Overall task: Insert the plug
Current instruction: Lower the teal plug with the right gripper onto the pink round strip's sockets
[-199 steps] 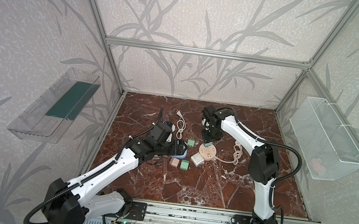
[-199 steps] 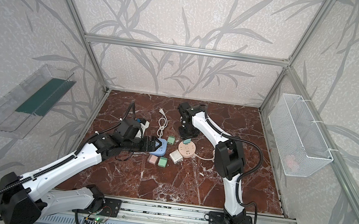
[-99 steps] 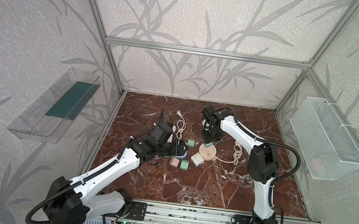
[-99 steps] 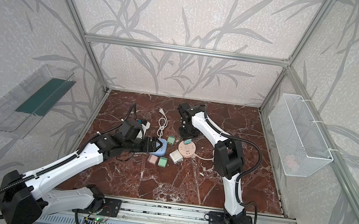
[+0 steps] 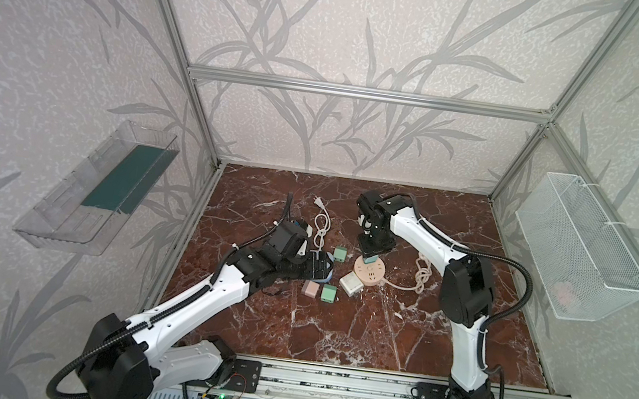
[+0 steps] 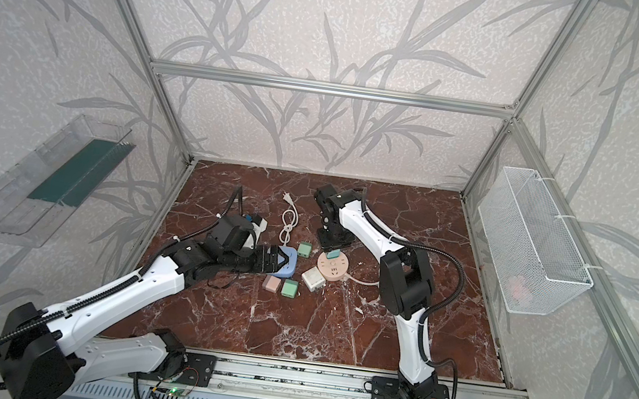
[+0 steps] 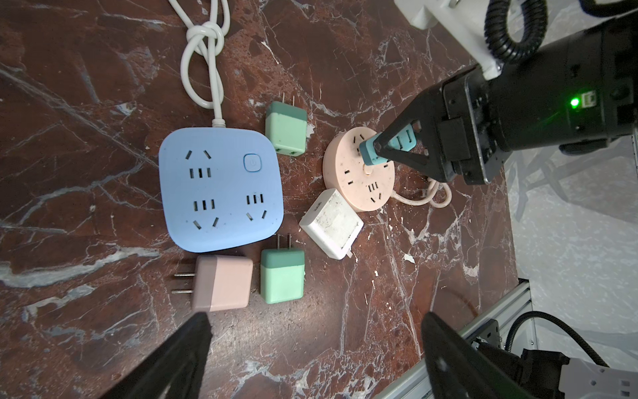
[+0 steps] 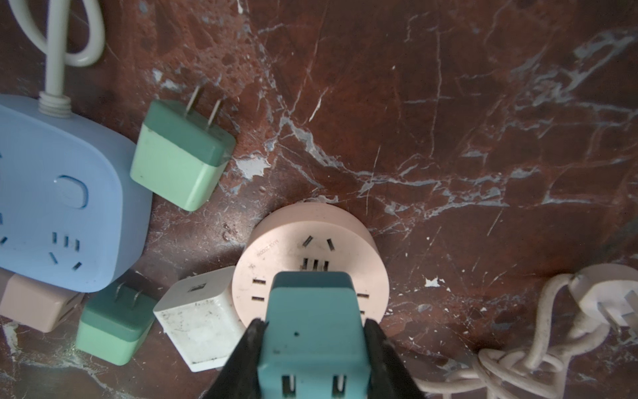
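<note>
In both top views the right gripper clamps a teal plug upright over the far part of the round pink socket. The left gripper hangs spread wide above the blue power strip, left of the socket.

In the left wrist view, the left fingers gape and touch nothing. The plug's lower end meets the socket's face.

In the right wrist view, black fingers squeeze both sides of the plug. Its prongs are hidden.
</note>
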Action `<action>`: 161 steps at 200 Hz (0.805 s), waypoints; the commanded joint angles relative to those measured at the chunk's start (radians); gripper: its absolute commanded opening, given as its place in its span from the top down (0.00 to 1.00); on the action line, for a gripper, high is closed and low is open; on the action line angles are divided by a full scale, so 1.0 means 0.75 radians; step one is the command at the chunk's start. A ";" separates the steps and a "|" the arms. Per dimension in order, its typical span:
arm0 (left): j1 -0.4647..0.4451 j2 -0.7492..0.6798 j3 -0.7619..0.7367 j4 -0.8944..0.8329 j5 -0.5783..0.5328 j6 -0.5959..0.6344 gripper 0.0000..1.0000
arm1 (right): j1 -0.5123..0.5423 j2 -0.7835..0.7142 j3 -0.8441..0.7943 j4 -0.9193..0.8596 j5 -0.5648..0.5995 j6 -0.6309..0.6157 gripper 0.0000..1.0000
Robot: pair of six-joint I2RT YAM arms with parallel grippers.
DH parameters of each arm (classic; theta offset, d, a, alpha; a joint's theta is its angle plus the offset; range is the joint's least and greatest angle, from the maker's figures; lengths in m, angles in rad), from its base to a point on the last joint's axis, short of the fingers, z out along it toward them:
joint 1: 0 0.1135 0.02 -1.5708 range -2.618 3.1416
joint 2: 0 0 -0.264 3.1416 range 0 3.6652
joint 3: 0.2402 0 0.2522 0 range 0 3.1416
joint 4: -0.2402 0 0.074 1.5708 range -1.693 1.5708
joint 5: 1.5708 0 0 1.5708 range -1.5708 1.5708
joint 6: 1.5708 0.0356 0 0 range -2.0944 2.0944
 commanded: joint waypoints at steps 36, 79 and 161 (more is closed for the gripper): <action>-0.002 -0.004 -0.027 0.022 -0.009 -0.015 0.07 | 0.007 0.003 -0.028 -0.014 0.061 0.017 1.00; -0.002 0.010 -0.025 0.032 -0.005 -0.013 0.07 | 0.009 0.027 -0.030 -0.012 0.058 0.017 1.00; -0.003 0.018 -0.028 0.036 -0.003 -0.009 0.07 | 0.008 0.078 0.011 -0.026 0.052 0.022 1.00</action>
